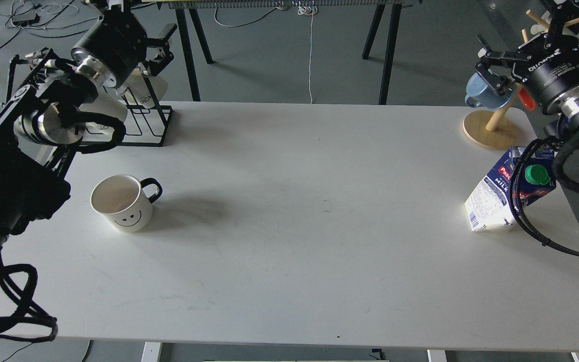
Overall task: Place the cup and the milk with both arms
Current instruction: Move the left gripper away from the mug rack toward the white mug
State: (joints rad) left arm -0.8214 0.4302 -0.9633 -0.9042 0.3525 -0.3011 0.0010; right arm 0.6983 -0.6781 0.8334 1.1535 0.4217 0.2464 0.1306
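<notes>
A: Starting nearest the viewer, what lies on the white rectangular counter (289, 261)?

B: Its near half is bare surface. Toward the left stands the white ceramic cup (121, 202), upright, with a black handle pointing right and a black smiley face on its near side. Toward the right edge stands the dark blue and white gable-top milk carton (495, 198), with a round green screw cap; a black cable from the right arm crosses in front of it.

A: And farther back?

B: At the far left corner sits a black wire rack (143, 123) holding cream mugs (141, 93). At the far right corner stands a pale wooden mug tree (493, 128) with a round base, and a blue mug (485, 93) hangs on it.

A: How do the claws stand?

B: The left claw (161, 48) hangs above the wire rack, well apart from the cup, fingers spread and empty. The right claw (490, 63) is seen just against the blue mug, well back from the milk carton; whether its fingers are apart or together cannot be told.
</notes>
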